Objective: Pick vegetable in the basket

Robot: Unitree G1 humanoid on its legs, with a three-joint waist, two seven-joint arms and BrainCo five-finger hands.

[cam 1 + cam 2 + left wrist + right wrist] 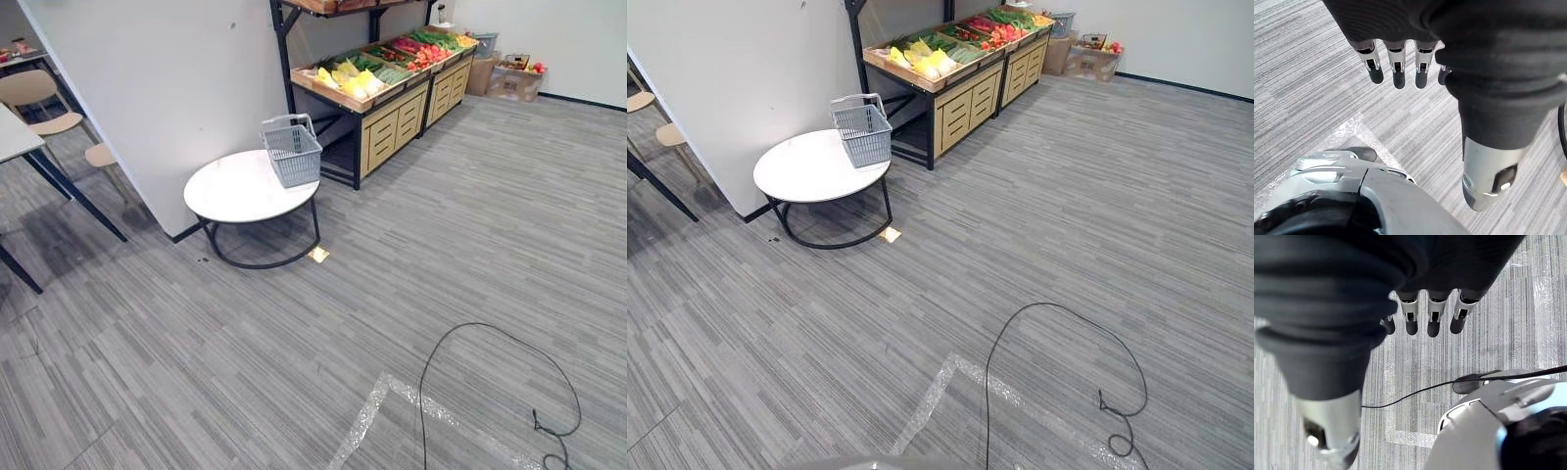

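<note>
Up in the top middle of the left eye view, the vegetables [353, 80] lie in the slanted wooden trays [331, 95] of a produce stand [392, 127]. The yellow ones are at the near end, green ones sit behind them and red ones lie further back. Just left of and below the stand, a grey plastic basket [292, 150] sits at the rim of a round white surface [230, 191], and I can make out nothing inside it. Both are well apart from me, across a wide stretch of grey striped carpet [441, 245]. My left hand [1396, 63] hangs over the carpet with fingers straight and relaxed, holding nothing. My right hand [1432, 313] hangs the same way, also empty. I judge this to be the approach step, with nothing picked yet. Next I must walk up until the trays are within reach, choose one vegetable, close my fingers round it, then carry it to the basket.
</note>
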